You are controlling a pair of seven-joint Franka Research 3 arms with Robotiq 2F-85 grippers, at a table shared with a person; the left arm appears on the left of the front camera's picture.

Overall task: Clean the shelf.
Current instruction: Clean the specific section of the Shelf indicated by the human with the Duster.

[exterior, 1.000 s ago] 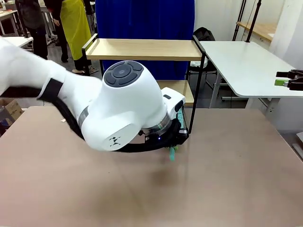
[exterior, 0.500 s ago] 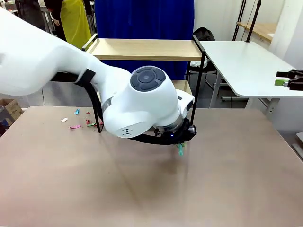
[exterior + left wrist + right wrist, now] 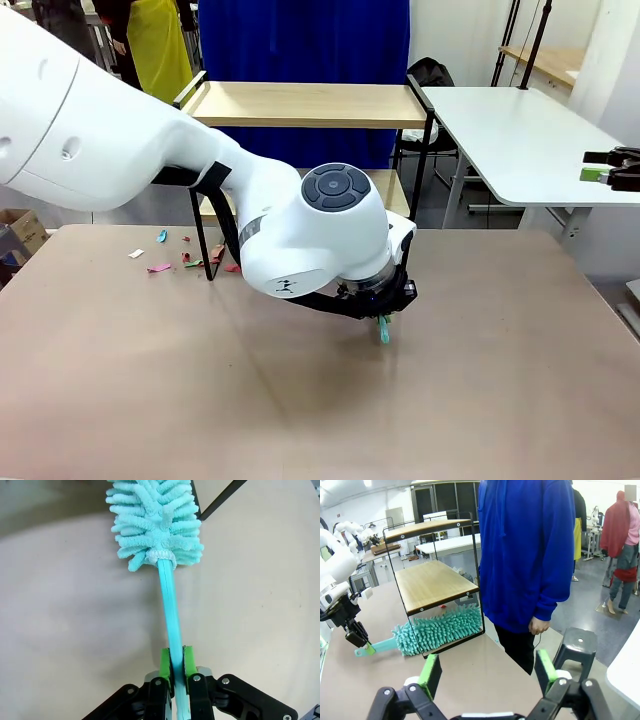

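Left gripper (image 3: pixel 174 662) clamped on teal duster (image 3: pixel 157 520) handle. Fluffy head under lower board of shelf (image 3: pixel 432 582), beside leg. Right gripper (image 3: pixel 487 672) agape, empty, facing shelf. Risk: head snags leg, drags shelf; thin handle twists in pads.

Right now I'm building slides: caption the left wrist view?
Left gripper shut on a teal duster, fluffy head reaching a black leg of the shelf.

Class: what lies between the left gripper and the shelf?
The teal duster: its handle runs from the left gripper to its fluffy head under the lower board of the shelf, seen in the right wrist view.
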